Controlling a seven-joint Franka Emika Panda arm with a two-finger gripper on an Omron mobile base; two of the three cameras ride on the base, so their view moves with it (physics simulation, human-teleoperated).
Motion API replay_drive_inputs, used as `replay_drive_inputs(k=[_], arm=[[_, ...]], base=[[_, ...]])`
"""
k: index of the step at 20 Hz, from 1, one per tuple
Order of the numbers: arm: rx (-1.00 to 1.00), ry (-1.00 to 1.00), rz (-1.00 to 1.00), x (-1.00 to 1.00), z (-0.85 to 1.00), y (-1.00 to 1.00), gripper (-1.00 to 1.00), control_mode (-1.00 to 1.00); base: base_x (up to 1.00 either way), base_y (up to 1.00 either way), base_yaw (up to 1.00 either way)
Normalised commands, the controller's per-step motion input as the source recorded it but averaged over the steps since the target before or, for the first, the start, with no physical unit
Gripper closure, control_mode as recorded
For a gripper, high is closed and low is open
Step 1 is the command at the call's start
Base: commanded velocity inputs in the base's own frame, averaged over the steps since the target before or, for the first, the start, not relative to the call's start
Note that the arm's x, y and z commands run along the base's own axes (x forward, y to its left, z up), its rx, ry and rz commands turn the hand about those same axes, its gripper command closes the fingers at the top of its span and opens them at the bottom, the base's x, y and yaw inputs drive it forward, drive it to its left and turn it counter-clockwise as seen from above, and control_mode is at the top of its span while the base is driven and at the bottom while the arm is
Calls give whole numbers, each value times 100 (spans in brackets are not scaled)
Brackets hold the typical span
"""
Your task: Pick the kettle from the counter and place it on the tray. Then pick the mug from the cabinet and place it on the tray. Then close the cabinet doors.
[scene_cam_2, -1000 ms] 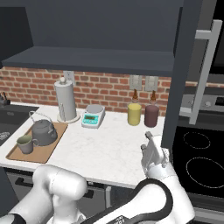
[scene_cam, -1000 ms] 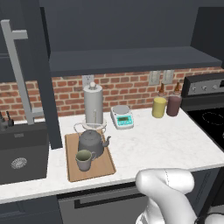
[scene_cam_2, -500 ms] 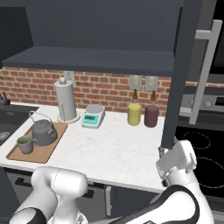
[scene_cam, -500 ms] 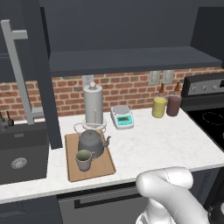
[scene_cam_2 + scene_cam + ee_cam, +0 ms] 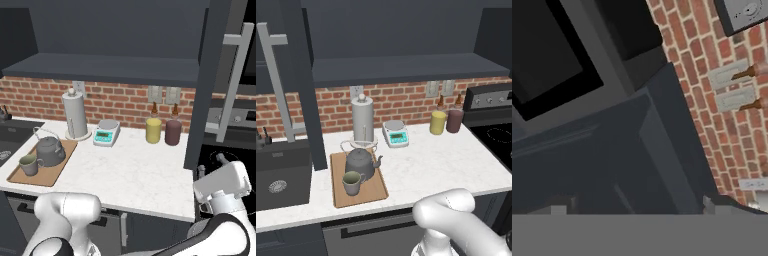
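The dark grey kettle (image 5: pixel 360 162) (image 5: pixel 49 150) stands on the light wooden tray (image 5: pixel 374 191) (image 5: pixel 49 178), which lies on the white counter (image 5: pixel 431 167) (image 5: pixel 135 175). The greyish mug (image 5: pixel 351 182) (image 5: pixel 28 164) sits on the tray just in front of the kettle. Both cabinet doors hang open: the left one (image 5: pixel 303 85) with its silver bar handle (image 5: pixel 277 82), the right one (image 5: pixel 215 85) (image 5: pixel 672 135) with its handle (image 5: pixel 232 82). My gripper (image 5: pixel 220 182) (image 5: pixel 634 207) hovers low beside the right door's lower edge, open and holding nothing. It looks up at the cabinet (image 5: pixel 406 67) (image 5: pixel 110 67).
A tall silver cylinder (image 5: pixel 362 120) (image 5: pixel 75 115), a small scale (image 5: pixel 395 134) (image 5: pixel 105 133), and yellow (image 5: pixel 438 122) (image 5: pixel 153 130) and maroon (image 5: pixel 454 120) (image 5: pixel 173 132) canisters line the brick wall. The sink (image 5: pixel 278 175) is left, the black stove (image 5: pixel 496 135) right.
My hand has swung to the right, from over the counter's right end to beside the open right door, and has turned. Kettle, mug and doors have not moved.
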Motion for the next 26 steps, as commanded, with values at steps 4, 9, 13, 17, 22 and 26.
replay_drive_inputs(k=[4,9,13,17,22,26], arm=[[1,0,0,4,67,-11,-100,-100],[0,0,0,5,67,-3,-100,-100],[0,0,0,2,70,-1,-100,-100],[-3,-1,2,-1,70,0,-100,-100],[-16,0,8,-7,61,26,-100,-100],[-26,0,9,-5,56,68,-100,-100]], base=[[0,0,0],[0,0,0],[0,0,0],[0,0,0],[0,0,0],[0,0,0]])
